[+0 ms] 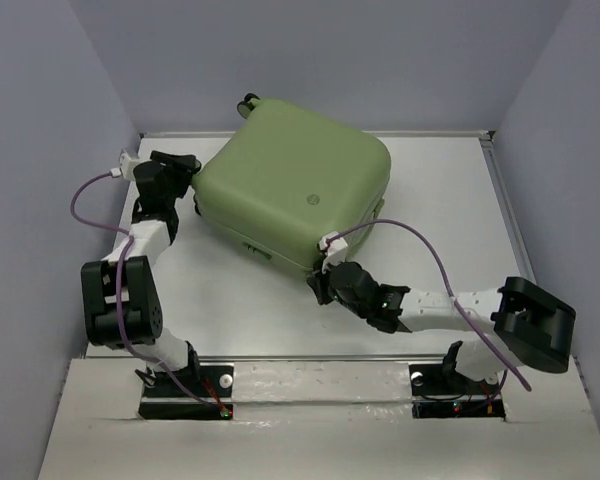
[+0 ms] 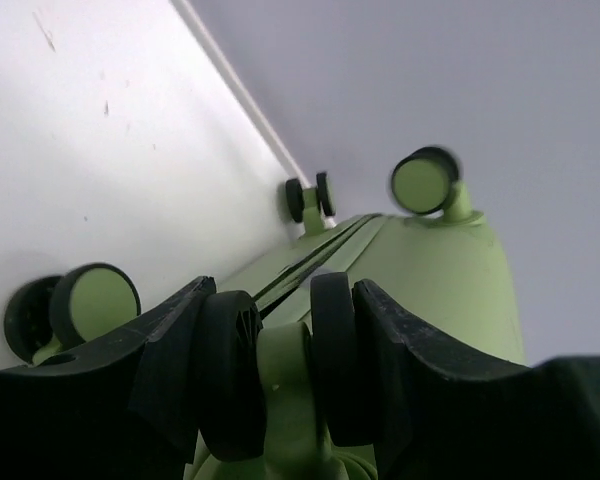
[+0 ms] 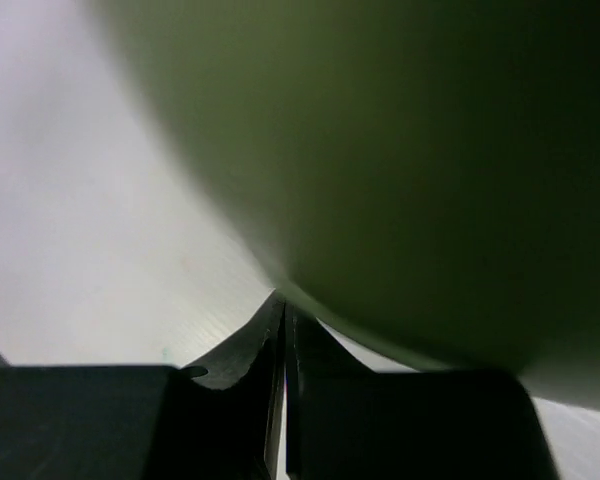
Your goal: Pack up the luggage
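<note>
The luggage (image 1: 290, 185) is a light-green hard-shell suitcase lying flat and closed on the white table, turned at an angle. At its left corner, my left gripper (image 1: 188, 188) is shut on a caster wheel. In the left wrist view the black fingers (image 2: 175, 360) press both sides of this twin-wheel caster (image 2: 285, 380), with the luggage shell (image 2: 430, 290) beyond. My right gripper (image 1: 322, 283) is shut, its tips against the near corner. In the right wrist view the closed gripper (image 3: 283, 305) touches the underside curve of the luggage (image 3: 410, 160).
Other casters (image 2: 425, 182) (image 2: 310, 197) (image 2: 85, 305) stick out along the luggage's wheel end near the grey back wall (image 1: 380, 60). Raised rails edge the table (image 1: 450, 250) at the back and right. Purple cables loop beside both arms.
</note>
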